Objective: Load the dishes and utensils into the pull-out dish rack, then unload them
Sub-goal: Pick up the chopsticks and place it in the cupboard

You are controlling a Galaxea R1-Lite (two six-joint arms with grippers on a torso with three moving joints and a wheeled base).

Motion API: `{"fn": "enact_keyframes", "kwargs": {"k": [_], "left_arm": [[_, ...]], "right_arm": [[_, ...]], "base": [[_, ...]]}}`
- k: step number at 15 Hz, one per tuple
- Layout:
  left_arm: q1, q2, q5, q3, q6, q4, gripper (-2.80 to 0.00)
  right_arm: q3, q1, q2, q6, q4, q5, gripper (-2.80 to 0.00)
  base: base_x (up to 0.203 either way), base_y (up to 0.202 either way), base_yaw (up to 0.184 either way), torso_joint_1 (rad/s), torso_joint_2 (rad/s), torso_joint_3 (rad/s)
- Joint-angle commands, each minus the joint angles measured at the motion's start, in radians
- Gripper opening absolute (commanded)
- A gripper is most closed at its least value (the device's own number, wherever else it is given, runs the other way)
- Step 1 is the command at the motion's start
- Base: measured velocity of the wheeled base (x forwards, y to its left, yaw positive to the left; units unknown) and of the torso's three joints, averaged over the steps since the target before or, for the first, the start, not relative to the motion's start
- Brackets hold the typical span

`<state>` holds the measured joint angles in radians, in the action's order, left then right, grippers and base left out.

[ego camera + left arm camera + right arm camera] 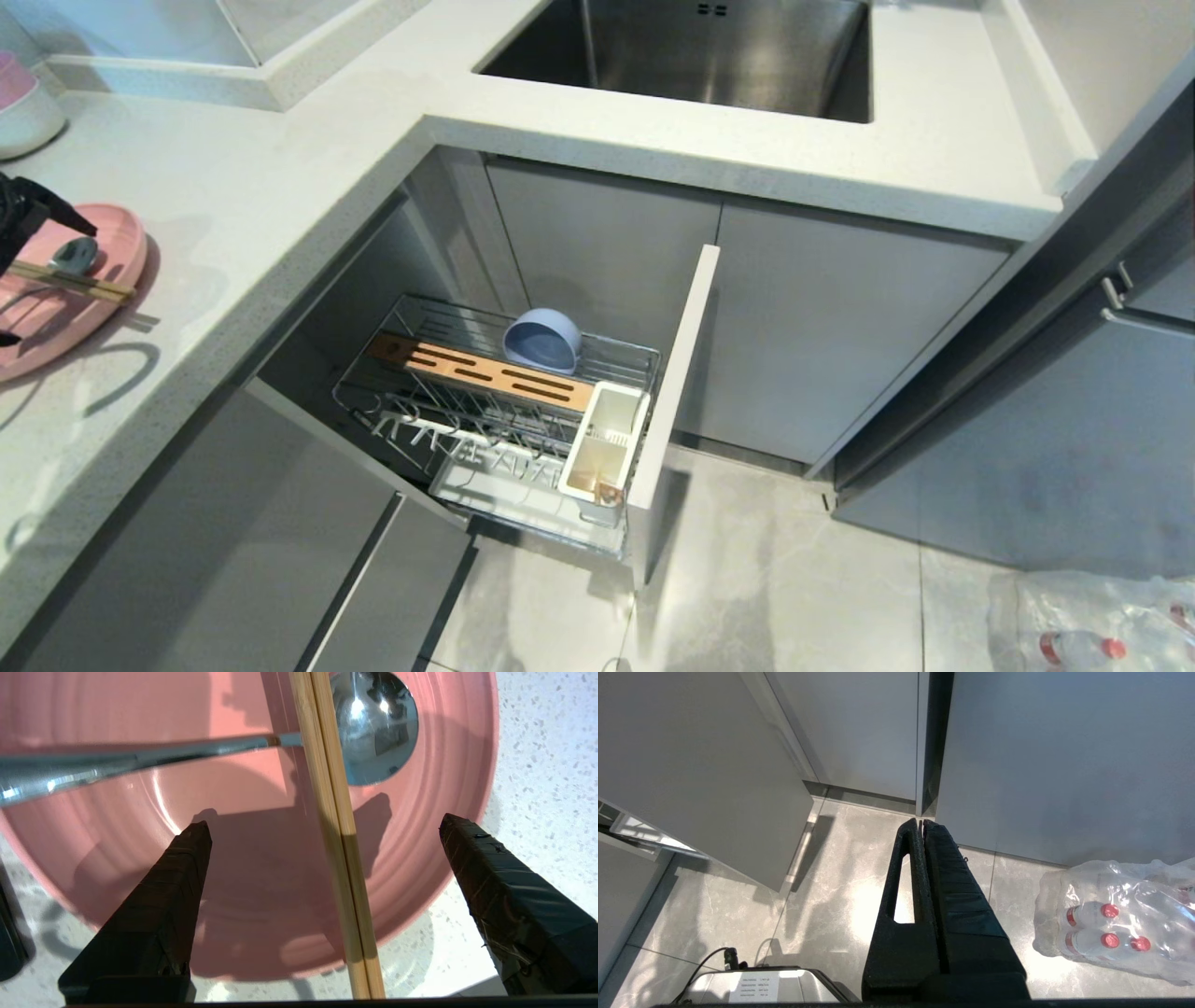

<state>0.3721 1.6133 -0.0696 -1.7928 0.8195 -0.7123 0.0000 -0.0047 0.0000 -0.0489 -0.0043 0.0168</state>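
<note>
At the far left edge of the head view only a black sliver of the left gripper shows, the rest cut off by the frame. It hovers over the pink plate, itself partly cropped, on the white countertop. On the plate lie the chopsticks and the metal spoon; in the wrist view the chopsticks run between the fingers, which stand wide apart and touch nothing, and cross over the spoon, whose handle blurs out toward the frame edge. Behind the plate, stacked bowls are half out of frame. Lower and to the right, the pull-out dish rack stands open, the blue bowl on its side at its far edge, the white caddy against the front panel. The right gripper hangs pressed together above the floor, near wrapped water bottles.
</note>
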Motion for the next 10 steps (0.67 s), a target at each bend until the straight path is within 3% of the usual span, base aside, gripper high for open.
{"fn": "enact_keyframes", "kwargs": {"k": [1,6,10], "left_arm": [[-0.001,0.014,-0.002,-0.008,-0.010,-0.004,0.00],[-0.002,0.041,-0.006,-0.031,-0.114,-0.045,0.00],[-0.002,0.048,-0.007,-0.045,-0.117,-0.060,0.00]], "right_arm": [[0.000,0.000,0.002,0.000,0.000,0.000,-2.80],[0.000,0.000,0.002,0.000,0.000,0.000,-2.80],[0.000,0.000,0.002,0.000,0.000,0.000,-2.80]], "base": [[0.000,0.000,0.000,0.000,0.00,0.000],[0.000,0.000,0.000,0.000,0.00,0.000],[0.000,0.000,0.000,0.000,0.00,0.000]]}}
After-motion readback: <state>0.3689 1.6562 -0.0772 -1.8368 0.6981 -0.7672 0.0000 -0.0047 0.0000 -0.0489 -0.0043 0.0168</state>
